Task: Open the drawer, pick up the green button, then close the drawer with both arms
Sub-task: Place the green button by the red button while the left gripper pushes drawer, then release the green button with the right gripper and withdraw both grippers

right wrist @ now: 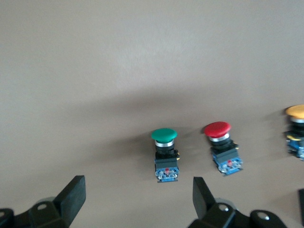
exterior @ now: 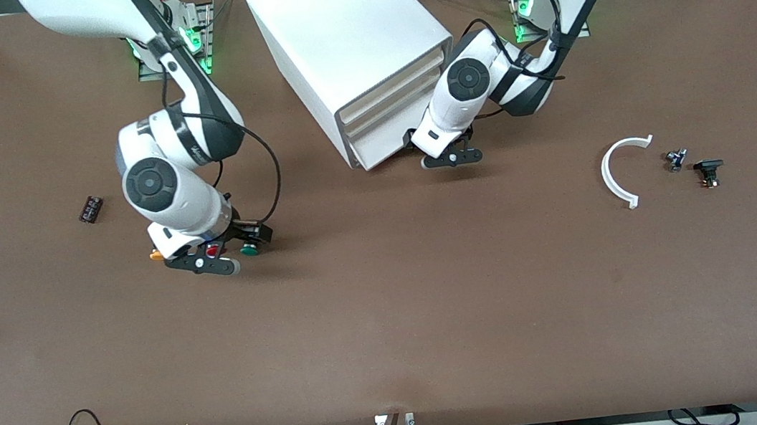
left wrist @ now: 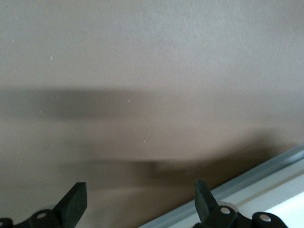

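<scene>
- Two grippers spread: right gripper empty high above the green button, which stands on the table beside the red button.
- Left gripper, empty, sits low at the bottom drawer, the nearer arm to it.

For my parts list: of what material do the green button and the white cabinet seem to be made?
Green button: likely plastic, with a smooth, slightly glossy cap, a silvery, perhaps metal, ring and a black-and-blue body. White cabinet: probably plastic, with a plain matte white shell and rounded edges; painted metal cannot be excluded.
</scene>
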Controlling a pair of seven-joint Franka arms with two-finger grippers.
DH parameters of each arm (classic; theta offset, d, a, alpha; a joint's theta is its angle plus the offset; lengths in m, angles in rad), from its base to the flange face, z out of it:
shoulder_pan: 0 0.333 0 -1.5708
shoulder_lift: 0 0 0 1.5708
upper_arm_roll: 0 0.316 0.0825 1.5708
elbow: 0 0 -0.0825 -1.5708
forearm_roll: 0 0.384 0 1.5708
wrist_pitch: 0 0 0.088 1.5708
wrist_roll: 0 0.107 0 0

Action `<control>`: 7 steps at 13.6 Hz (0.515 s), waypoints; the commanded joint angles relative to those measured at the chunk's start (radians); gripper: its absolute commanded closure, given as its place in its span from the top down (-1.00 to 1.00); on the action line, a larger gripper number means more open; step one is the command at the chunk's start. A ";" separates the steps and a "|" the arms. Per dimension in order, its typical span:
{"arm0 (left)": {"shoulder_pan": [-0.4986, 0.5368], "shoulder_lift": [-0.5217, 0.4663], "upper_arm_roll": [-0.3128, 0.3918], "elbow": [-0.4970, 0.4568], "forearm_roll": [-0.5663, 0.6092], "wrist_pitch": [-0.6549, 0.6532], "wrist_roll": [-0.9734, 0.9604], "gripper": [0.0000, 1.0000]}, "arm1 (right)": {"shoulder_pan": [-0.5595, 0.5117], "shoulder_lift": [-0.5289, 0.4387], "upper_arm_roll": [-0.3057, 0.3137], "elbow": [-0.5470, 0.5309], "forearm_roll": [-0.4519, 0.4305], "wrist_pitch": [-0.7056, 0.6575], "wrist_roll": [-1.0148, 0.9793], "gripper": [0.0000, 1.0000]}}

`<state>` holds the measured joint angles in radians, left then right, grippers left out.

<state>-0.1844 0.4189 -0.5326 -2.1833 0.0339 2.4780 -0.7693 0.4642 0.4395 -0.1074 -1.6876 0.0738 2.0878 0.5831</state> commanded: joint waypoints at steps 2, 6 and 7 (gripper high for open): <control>0.008 -0.032 -0.035 -0.036 -0.020 -0.043 0.011 1.00 | -0.082 -0.041 0.011 0.121 -0.003 -0.129 -0.012 1.00; 0.010 -0.037 -0.089 -0.042 -0.040 -0.059 0.010 1.00 | -0.179 -0.042 0.022 0.305 0.001 -0.360 -0.164 1.00; 0.010 -0.040 -0.096 -0.042 -0.051 -0.059 0.011 1.00 | -0.196 -0.047 0.026 0.325 0.000 -0.408 -0.189 1.00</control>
<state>-0.1832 0.4153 -0.6051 -2.2044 0.0226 2.4336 -0.7691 0.3087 0.3864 -0.1081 -1.4312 0.0727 1.7725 0.4415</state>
